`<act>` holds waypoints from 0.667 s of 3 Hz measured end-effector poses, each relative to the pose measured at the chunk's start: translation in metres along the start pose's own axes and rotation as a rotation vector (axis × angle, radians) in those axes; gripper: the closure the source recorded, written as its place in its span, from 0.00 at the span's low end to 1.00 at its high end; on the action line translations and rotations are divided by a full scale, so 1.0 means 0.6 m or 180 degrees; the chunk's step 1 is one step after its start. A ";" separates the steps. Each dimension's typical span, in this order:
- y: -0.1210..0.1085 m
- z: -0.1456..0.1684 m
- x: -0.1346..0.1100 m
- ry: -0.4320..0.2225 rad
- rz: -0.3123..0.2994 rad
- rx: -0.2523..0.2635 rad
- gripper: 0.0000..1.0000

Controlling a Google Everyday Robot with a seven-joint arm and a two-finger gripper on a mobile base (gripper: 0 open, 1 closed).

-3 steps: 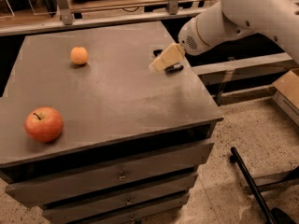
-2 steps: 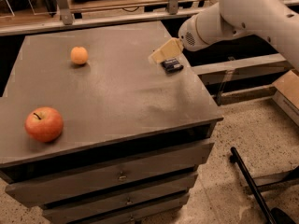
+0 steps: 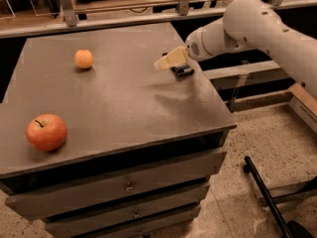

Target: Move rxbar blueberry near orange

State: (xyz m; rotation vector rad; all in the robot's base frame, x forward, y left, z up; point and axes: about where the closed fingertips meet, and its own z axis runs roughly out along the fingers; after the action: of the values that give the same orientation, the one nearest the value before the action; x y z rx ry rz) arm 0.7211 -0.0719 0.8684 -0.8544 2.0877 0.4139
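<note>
The rxbar blueberry (image 3: 182, 72), a small dark bar, lies on the grey cabinet top (image 3: 124, 103) near its far right edge. My gripper (image 3: 169, 61), pale and on the white arm (image 3: 247, 24) reaching in from the right, hangs just over the bar's left end and partly covers it. The orange (image 3: 83, 59), small and round, sits at the far left of the top, well apart from the bar and the gripper.
A larger red apple (image 3: 46, 132) with a stem sits at the front left of the cabinet top. Drawers run below the front edge. A rail and shelf stand behind the cabinet. A black pole (image 3: 267, 197) lies on the speckled floor at the right.
My gripper has shifted slightly down and to the left over the bar. The bar, the orange and the apple have not moved.
</note>
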 end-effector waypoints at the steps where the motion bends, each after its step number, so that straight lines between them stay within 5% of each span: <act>1: -0.002 0.034 0.027 0.0038 0.0067 0.0037 0.00; 2: -0.003 0.041 0.046 0.0072 0.0135 0.0070 0.18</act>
State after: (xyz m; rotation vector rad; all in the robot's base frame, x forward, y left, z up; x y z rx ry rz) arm 0.7248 -0.0714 0.8316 -0.8067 2.1306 0.4048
